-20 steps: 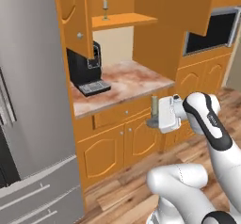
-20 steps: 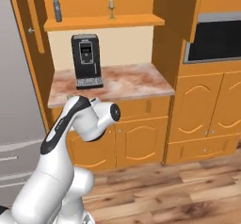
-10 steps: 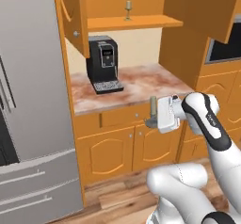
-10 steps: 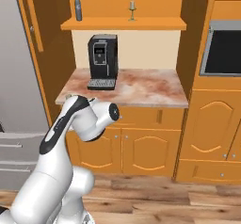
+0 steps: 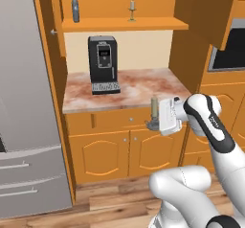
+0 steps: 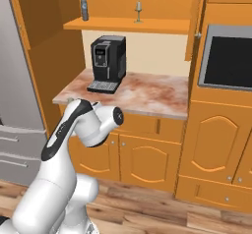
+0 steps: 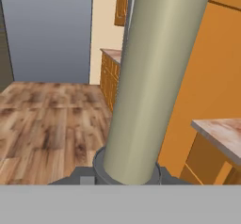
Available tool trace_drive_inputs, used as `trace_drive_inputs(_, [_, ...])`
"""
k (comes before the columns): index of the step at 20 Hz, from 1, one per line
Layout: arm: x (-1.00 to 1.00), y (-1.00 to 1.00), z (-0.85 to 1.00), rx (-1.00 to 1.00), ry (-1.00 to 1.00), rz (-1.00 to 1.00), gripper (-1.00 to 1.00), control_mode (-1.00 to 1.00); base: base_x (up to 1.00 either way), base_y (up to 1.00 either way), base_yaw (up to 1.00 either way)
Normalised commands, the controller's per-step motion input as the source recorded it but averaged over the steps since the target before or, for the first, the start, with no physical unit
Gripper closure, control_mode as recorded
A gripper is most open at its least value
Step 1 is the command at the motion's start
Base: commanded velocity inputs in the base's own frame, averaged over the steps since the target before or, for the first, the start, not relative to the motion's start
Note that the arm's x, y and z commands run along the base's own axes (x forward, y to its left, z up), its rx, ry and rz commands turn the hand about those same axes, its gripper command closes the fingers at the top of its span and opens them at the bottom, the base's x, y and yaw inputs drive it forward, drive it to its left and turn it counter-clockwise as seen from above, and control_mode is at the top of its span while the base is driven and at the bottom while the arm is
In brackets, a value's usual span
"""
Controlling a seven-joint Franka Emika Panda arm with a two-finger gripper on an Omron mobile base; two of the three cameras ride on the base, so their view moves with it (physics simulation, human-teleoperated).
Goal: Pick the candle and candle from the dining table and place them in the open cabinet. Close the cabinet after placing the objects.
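The olive candle [image 5: 154, 106] is riding upright in the claw [image 5: 155, 121], its dark grey round base [image 5: 152, 123] sitting low at the fingers, and the claw is clamping on it, out in front of the orange drawers [image 5: 124, 121] just under the table's [image 5: 129, 89] front edge. In the hand view the olive candle [image 7: 153, 77] is looming huge, a pale greenish column rising from its grey base [image 7: 101, 166] right at the bottom of the picture. Relative to that held candle, the second candle [image 5: 132, 10], the pale one on its brass-gold holder, is standing high above and a little left, on the inner shelf [image 5: 122, 25] of the open cabinet [image 5: 196, 16]. From the right base view the same pale candle [image 6: 139, 12] is standing upright near the middle of the shelf [image 6: 128, 25]. A grey-blue bottle [image 5: 75, 9] is sharing that shelf, well to the left of the pale candle. Below the shelf, a black coffee machine [image 5: 104, 64] is sitting on the marbled table, up and to the left of the held candle. The cabinet door [image 5: 203, 11] is hanging open above and to the right of it. Farther left, a grey refrigerator [image 5: 26, 102] is standing; off to the right, a dark built-in oven [image 6: 226, 56] is sitting in the orange cabinetry. Wooden floor [image 7: 52, 119] is spreading out below.
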Motion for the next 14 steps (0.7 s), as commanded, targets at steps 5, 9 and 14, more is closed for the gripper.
trace_drive_inputs(5, [0.00,0.00,0.00,0.00,0.00,0.00,1.00,1.00,0.49,-0.03,0.04])
trace_drive_inputs(9, [0.00,0.00,0.00,0.00,0.00,0.00,1.00,1.00,0.78,0.00,-0.02])
trace_drive_inputs(14, [0.00,0.00,0.00,0.00,0.00,0.00,1.00,1.00,0.67,0.00,-0.04])
